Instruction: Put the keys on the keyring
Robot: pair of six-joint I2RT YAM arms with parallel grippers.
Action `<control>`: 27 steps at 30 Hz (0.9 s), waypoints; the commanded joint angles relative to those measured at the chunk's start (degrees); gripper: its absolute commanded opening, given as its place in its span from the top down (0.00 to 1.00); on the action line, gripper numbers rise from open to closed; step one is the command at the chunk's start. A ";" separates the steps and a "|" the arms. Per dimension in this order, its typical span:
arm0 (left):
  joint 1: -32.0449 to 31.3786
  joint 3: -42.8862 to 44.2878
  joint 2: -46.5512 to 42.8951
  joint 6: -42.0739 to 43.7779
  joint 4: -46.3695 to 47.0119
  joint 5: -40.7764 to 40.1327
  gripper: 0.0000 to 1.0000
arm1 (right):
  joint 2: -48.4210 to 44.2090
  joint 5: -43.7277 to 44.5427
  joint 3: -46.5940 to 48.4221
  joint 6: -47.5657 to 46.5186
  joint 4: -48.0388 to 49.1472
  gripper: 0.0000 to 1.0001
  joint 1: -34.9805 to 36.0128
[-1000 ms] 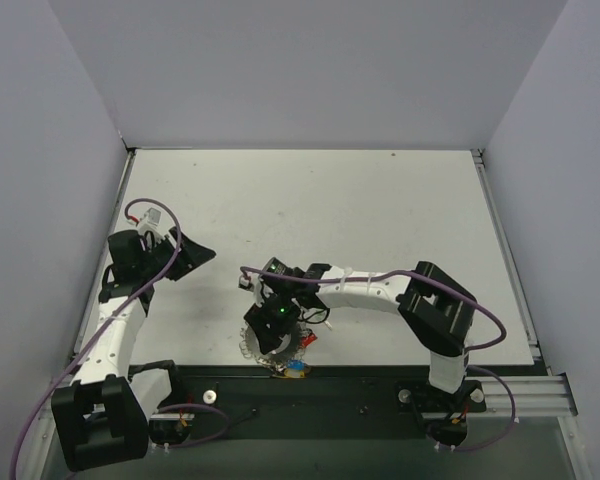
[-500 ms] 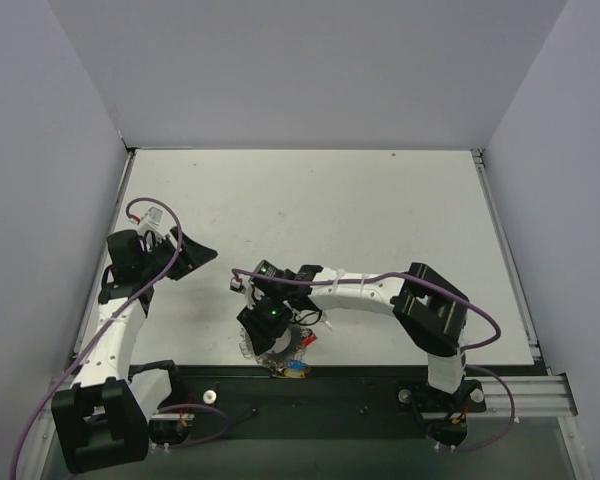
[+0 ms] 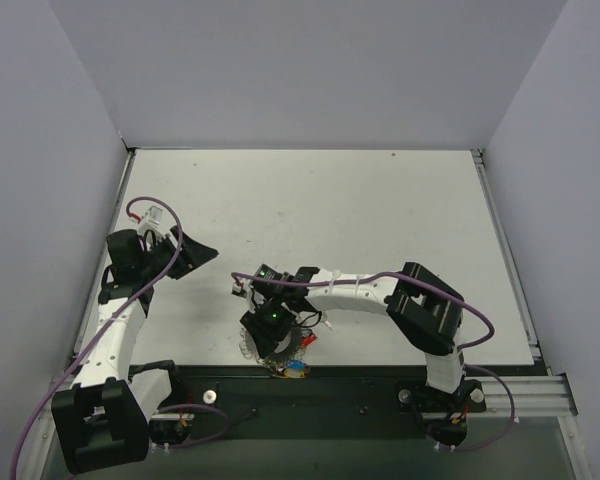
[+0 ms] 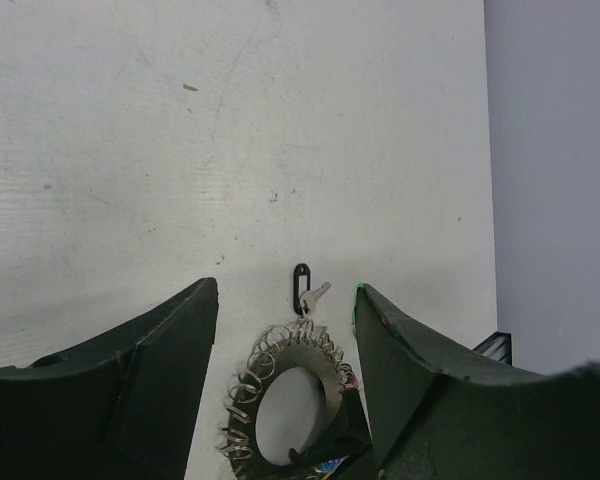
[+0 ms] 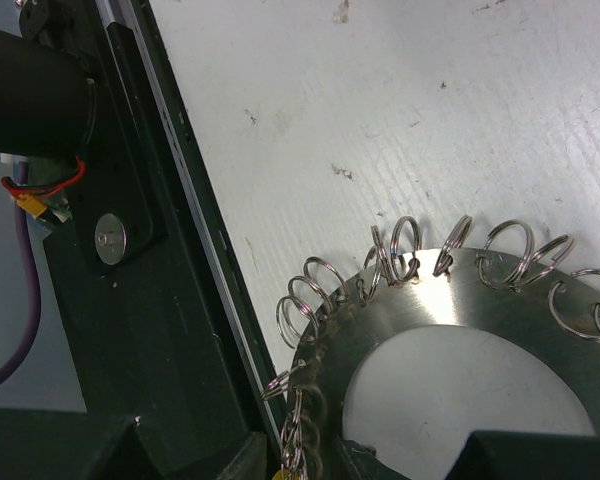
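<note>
The keyring (image 3: 262, 352), a silvery disc with small wire rings along its rim, lies flat at the table's near edge. My right gripper (image 3: 271, 332) is over it. In the right wrist view one finger is inside the hole and the other outside, with my right gripper (image 5: 320, 466) closing on the keyring's (image 5: 450, 300) near rim. Coloured keys (image 3: 298, 369) hang off the ring by the black rail. A silver key with a black tag (image 4: 302, 287) lies just beyond the keyring (image 4: 315, 352). My left gripper (image 3: 194, 256) hovers open and empty to the left, and the wrist view shows my left gripper (image 4: 285, 292) facing the ring.
The black base rail (image 5: 170, 300) with its metal lip runs right beside the ring's near rim. A red-wired connector (image 5: 40, 190) sits on the rail. The table's right edge and the wall (image 4: 560, 150) show in the left wrist view.
My right gripper's fingers have drawn in around the keyring's rim, and the wrist has shifted slightly left. The left arm has barely moved.
</note>
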 commanded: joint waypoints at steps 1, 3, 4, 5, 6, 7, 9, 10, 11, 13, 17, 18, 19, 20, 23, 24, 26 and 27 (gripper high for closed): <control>0.35 0.36 -1.09 -0.62 3.28 1.65 0.34 | 0.61 -0.21 1.77 0.57 -2.47 0.68 0.94; 0.43 0.36 -1.09 -0.71 3.72 1.74 0.34 | 0.87 -0.21 2.03 0.49 -2.73 0.70 1.12; 0.43 0.45 -1.09 -0.80 3.81 1.74 0.34 | 0.96 -0.29 2.38 0.49 -2.82 0.70 1.12; 0.43 0.45 -1.01 -0.80 3.81 1.83 0.34 | 1.05 -0.38 2.47 0.31 -3.08 0.71 1.21; 0.43 0.36 -1.09 -0.80 3.99 1.83 0.34 | 1.14 -0.38 2.47 0.31 -3.09 0.71 1.30; 0.43 0.36 -1.01 -0.89 3.99 1.83 0.34 | 1.14 -0.30 2.56 0.31 -3.26 0.71 1.38; 0.43 0.28 -1.01 -0.89 4.16 1.91 0.34 | 1.49 -0.47 2.82 0.14 -3.35 0.71 1.38; 0.43 0.28 -1.01 -0.89 4.16 2.09 0.34 | 1.49 -0.47 3.00 0.13 -3.52 0.71 1.47; 0.43 0.28 -1.09 -0.98 4.08 2.00 0.34 | 1.67 -0.38 3.26 0.13 -3.53 0.71 1.47; 0.35 0.28 -1.09 -0.89 4.08 2.00 0.34 | 2.28 -0.56 3.53 0.13 -3.79 0.71 1.38; 0.43 0.28 -1.09 -0.89 4.16 2.09 0.34 | 3.60 -0.91 4.41 0.14 -4.49 0.71 1.56; 0.35 0.28 -1.09 -0.89 4.16 2.18 0.34 | 3.86 -1.00 4.67 0.13 -4.49 0.72 1.56; 0.43 0.19 -1.18 -0.89 4.08 2.09 0.34 | 4.04 -1.08 4.76 0.22 -4.49 0.72 1.56; 0.35 0.19 -1.18 -0.89 4.08 2.26 0.34 | 4.21 -1.17 4.93 0.22 -4.58 0.72 1.73; 0.43 0.28 -1.27 -0.89 4.08 2.18 0.34 | 5.09 -1.70 5.46 0.31 -4.84 0.73 1.82; 0.43 0.28 -1.27 -0.89 3.99 2.18 0.34 | 5.36 -1.96 5.55 0.31 -4.93 0.76 1.91; 0.43 0.36 -1.27 -0.80 3.81 2.26 0.34 | 5.62 -2.14 5.81 0.22 -5.19 0.79 2.00; 0.35 0.36 -1.36 -0.80 3.90 2.18 0.34 | 5.45 -2.23 5.81 0.05 -5.20 0.84 2.00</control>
